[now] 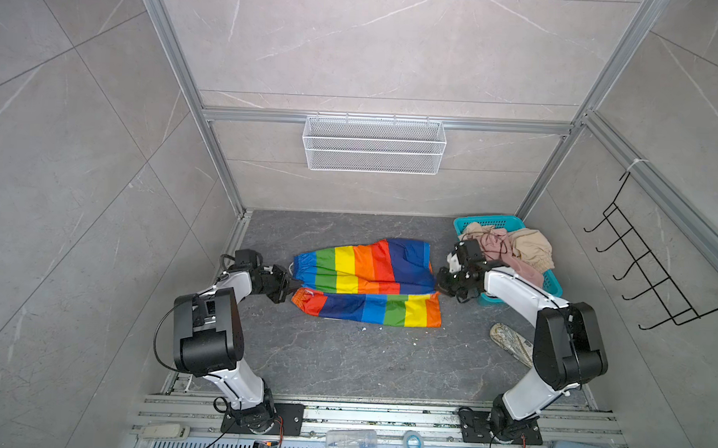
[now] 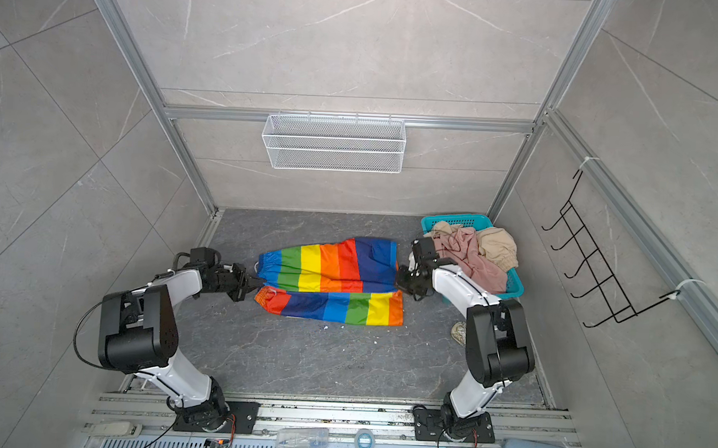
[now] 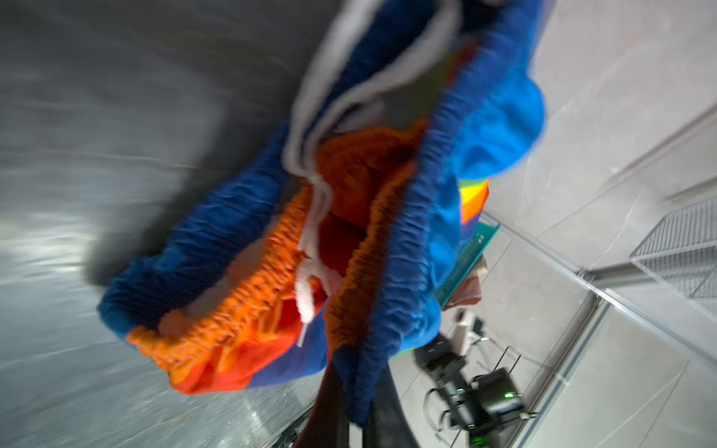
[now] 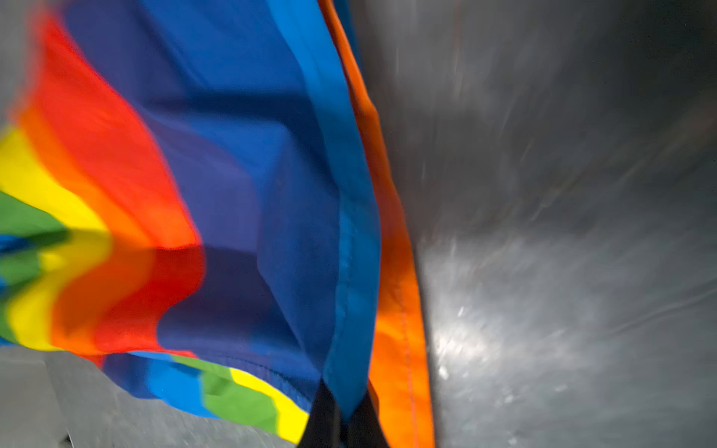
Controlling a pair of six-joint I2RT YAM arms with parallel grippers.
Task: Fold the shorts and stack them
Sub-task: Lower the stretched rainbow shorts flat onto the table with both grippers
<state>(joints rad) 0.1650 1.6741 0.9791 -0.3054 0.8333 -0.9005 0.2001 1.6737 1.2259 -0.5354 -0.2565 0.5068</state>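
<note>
A: While the two tools reach in over the bench (image 1: 343, 357), what do they hold?

B: Both pinch one pair, the rainbow shorts (image 1: 367, 281). The left tool (image 1: 291, 283) is clamped on the waistband end and the right tool (image 1: 439, 283) on a leg hem, with the cloth stretched between them mid-bench.

A: And the other pairs?

B: Two more, the pink shorts (image 1: 510, 252) and the beige shorts (image 1: 533, 247). They are heaped together in the single teal basket (image 1: 486, 221) at the far right corner.
</note>
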